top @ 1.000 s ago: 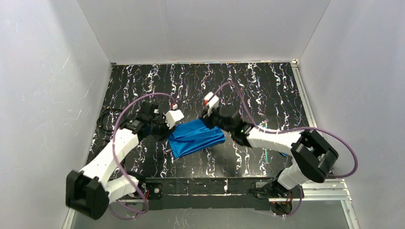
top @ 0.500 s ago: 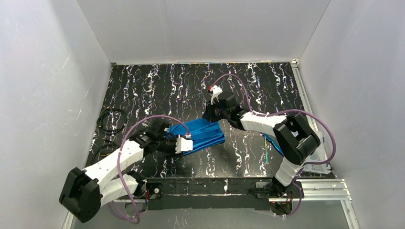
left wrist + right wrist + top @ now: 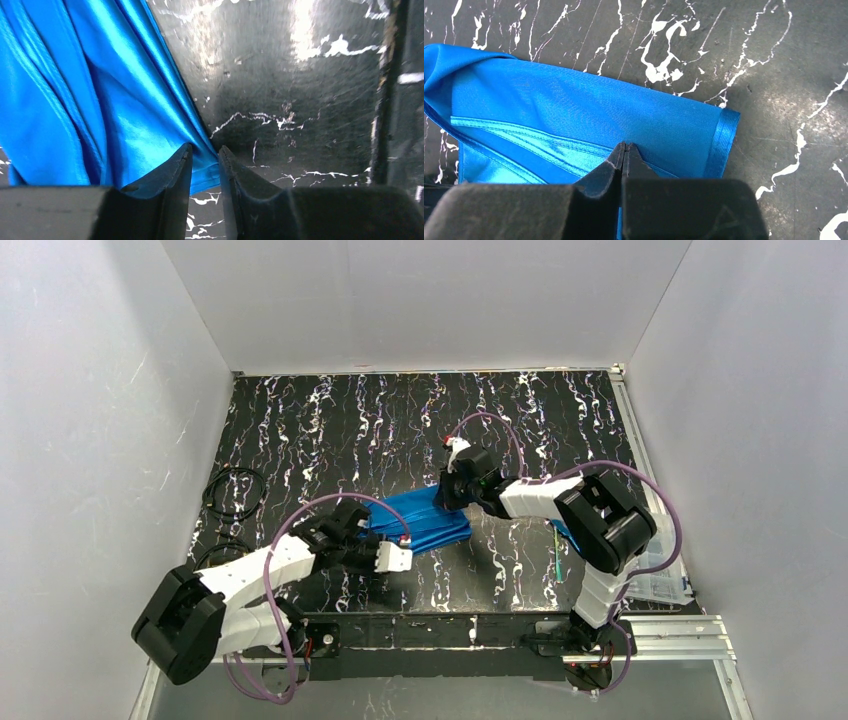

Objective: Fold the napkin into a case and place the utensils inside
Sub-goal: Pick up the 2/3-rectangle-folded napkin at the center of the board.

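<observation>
Jaws of the left gripper (image 3: 204, 152) stand a narrow gap apart, straddling the near corner hem of the napkin (image 3: 75, 100). The cloth is not pinched. The right gripper (image 3: 624, 146) is fully closed, tips down on the layered far-right part of the napkin; no cloth shows between them.

Probable purpose: the right tips pin the folded layers while the left takes the free corner for the next fold.

The napkin lies part-folded at table (image 3: 300, 430) centre. The utensils (image 3: 557, 562) lie to its right, apart from it, beside the right arm.

The left arm reaches low and rightward along the near edge. The right arm is bent sharply at the elbow, forearm pointing left.
</observation>
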